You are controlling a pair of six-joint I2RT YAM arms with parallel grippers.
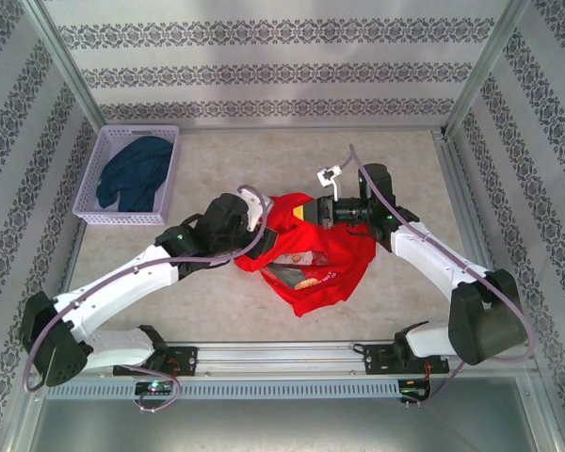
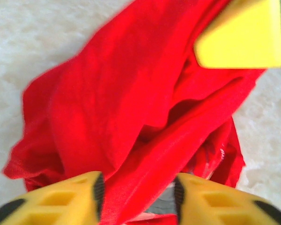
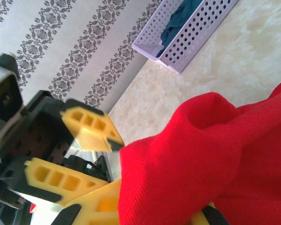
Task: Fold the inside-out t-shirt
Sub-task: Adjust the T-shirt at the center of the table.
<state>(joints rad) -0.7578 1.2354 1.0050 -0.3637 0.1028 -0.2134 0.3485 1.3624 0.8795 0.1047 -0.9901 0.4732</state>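
The inside-out t-shirt (image 1: 322, 266) lay bunched in the middle of the tabletop (image 1: 217, 155), plain red cloth mostly uppermost and a patch of its coloured print showing near the front edge. Both arms met at its far side, probably to lift and spread it before any fold could be made. The right pincer (image 1: 316, 213) was clamped shut on a gathered ridge of red cloth, which draped over its fingers in the right wrist view. The left pincer (image 2: 138, 185) stood narrowly parted just beside it, a fold of the shirt running between its jaws without filling the gap, so it seemed placed to take a second hold. A lilac basket (image 1: 122, 218) with a navy garment (image 1: 137, 174) sat well apart at the far left.
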